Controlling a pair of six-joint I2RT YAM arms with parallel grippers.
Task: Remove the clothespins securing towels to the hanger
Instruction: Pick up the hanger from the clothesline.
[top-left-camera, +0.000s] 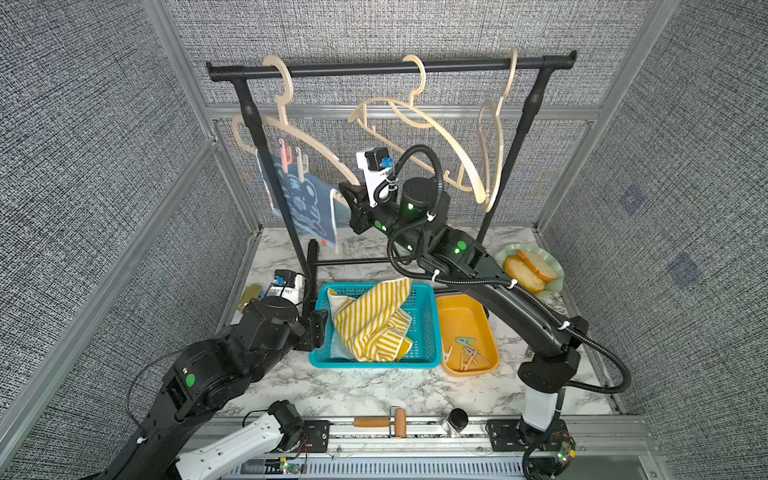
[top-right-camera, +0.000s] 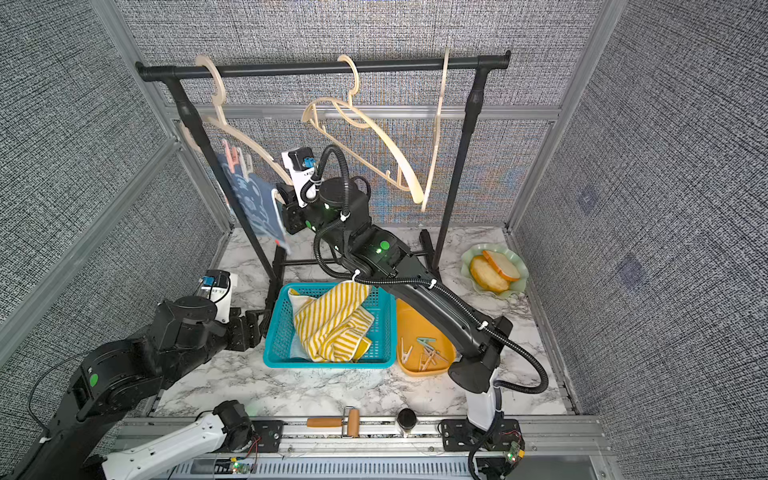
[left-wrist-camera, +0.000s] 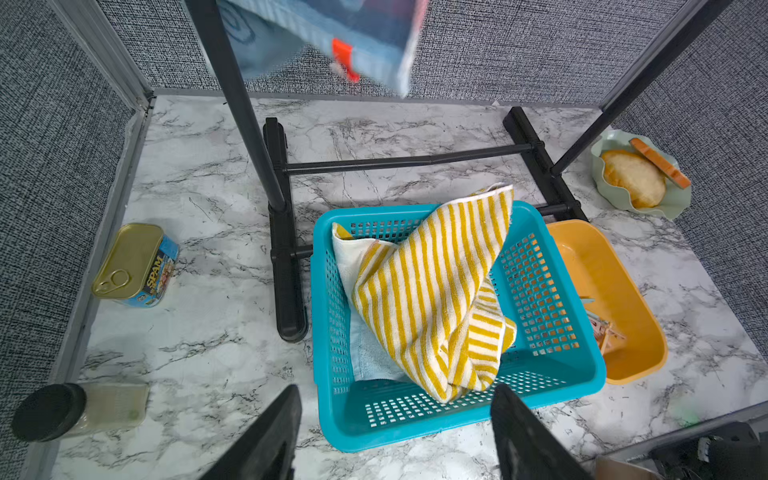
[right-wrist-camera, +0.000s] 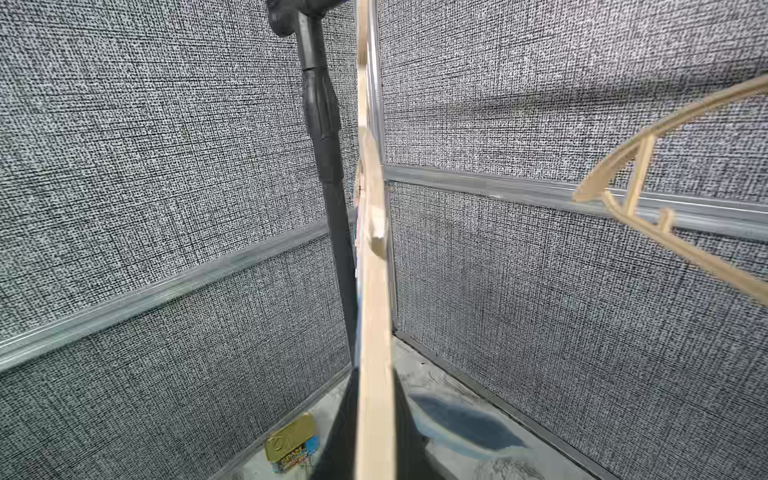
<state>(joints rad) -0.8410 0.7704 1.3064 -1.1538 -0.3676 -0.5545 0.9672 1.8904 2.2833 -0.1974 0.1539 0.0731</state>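
1. Clothespins on the hanger: a pink clothespin (top-left-camera: 283, 154) and a beige clothespin (top-left-camera: 302, 163) stood clipped side by side over the top edge of the dark blue towel (top-left-camera: 303, 203). They sat near the middle of the loaded hanger (top-left-camera: 316, 145). A possible third between them could not be confirmed.
2. The right gripper (top-left-camera: 348, 194) was at the hanger's tip. Its fingers (right-wrist-camera: 338, 449) were closed on the hanger bar, so both pins lay well apart from them.
3. The left gripper (top-left-camera: 319, 329) hung low beside the teal basket (top-left-camera: 424, 291), fingers wide and empty, well below the pins.
4. The striped towel (top-left-camera: 374, 324) lay in the basket. Loose pins (top-left-camera: 467, 353) lay in the orange tray (top-left-camera: 490, 332) on the tabletop.
5. Judgement: the step in hand was steadying the hanger for the last towel. The next move calls for the left gripper to rise, squeeze a pin's tail and lift it clear.
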